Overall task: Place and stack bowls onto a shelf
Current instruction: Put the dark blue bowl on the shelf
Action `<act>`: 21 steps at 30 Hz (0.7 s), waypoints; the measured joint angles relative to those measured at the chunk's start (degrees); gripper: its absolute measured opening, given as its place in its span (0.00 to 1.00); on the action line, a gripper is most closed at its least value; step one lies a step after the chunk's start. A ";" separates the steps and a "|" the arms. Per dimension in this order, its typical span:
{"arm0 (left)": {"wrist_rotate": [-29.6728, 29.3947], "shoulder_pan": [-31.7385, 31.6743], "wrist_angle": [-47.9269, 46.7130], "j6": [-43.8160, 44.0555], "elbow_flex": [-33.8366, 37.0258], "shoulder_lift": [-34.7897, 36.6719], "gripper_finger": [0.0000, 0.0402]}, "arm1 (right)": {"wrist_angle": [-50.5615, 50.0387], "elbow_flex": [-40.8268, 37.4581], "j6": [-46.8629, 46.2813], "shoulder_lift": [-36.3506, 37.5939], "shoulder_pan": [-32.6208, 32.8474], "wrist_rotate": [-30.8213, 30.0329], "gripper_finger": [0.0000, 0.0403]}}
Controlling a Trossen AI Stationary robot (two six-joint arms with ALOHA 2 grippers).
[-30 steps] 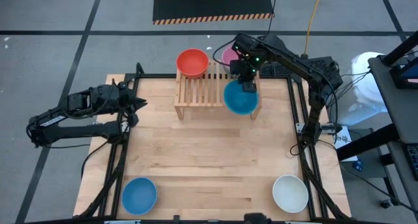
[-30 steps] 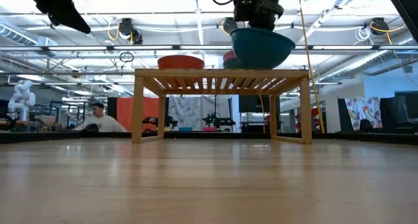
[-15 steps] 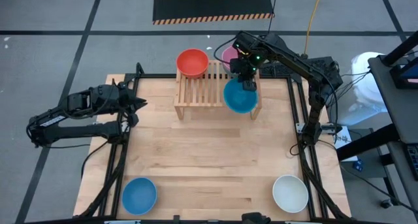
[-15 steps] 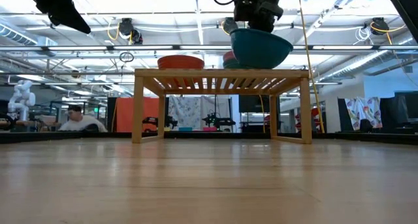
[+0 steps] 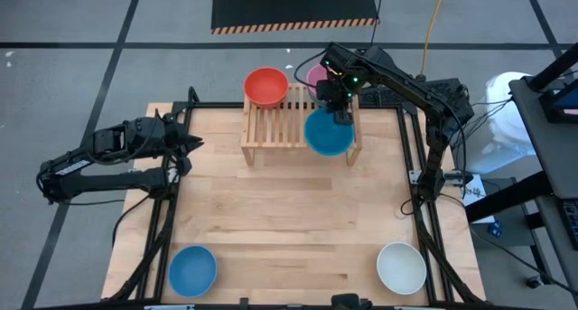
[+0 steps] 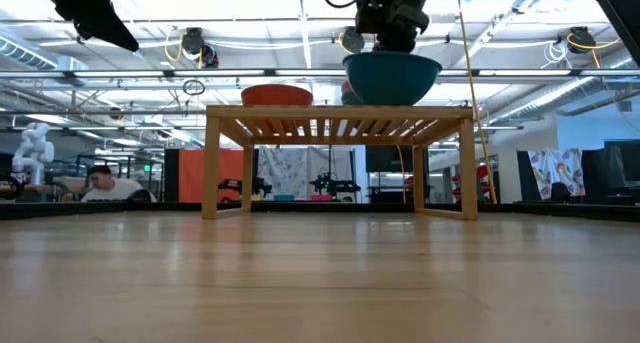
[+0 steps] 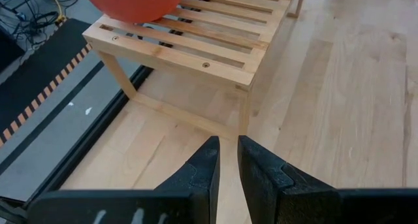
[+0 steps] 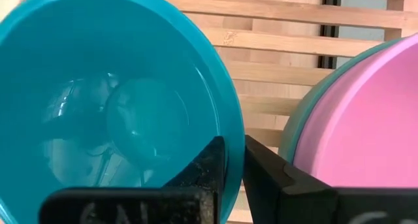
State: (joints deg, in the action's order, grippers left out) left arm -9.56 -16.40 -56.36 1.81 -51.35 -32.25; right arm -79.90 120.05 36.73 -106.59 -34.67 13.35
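- The right gripper (image 5: 338, 114) hangs over the right end of the low light-wood slatted shelf (image 5: 280, 129), its two dark fingers (image 8: 264, 172) straddling the rim of the round teal plastic bowl (image 5: 329, 134): one finger inside the bowl, one outside.
- The fingers stand close together with the rim between them; whether they pinch it or have let go, I cannot tell.
- In the low view the teal bowl (image 6: 391, 77) sits level on the shelf top (image 6: 340, 113), directly under the gripper.
- Just beside the gripper, towards the shelf's back edge, a pink plastic bowl (image 8: 356, 113) rests nested in another bowl, of which only a greenish edge shows.
- A red plastic bowl (image 5: 266, 87) sits on the shelf's left rear corner.
- The left gripper (image 5: 190, 143) waits near the table's left edge, well away from the shelf, its fingers (image 7: 199, 172) a narrow gap apart and holding nothing.
- A light blue bowl (image 5: 192, 269) and a white bowl (image 5: 401, 267) lie on the wooden tabletop (image 5: 289, 211) at the near left and near right corners.
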 joint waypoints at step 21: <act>0.68 0.00 -0.07 -0.05 0.00 0.00 0.16 | 9.00 0.00 3.17 0.51 0.62 0.02 0.11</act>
State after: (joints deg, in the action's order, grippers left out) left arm -8.88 -16.40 -56.42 1.76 -51.35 -32.25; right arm -70.90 120.05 39.90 -106.08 -34.06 13.37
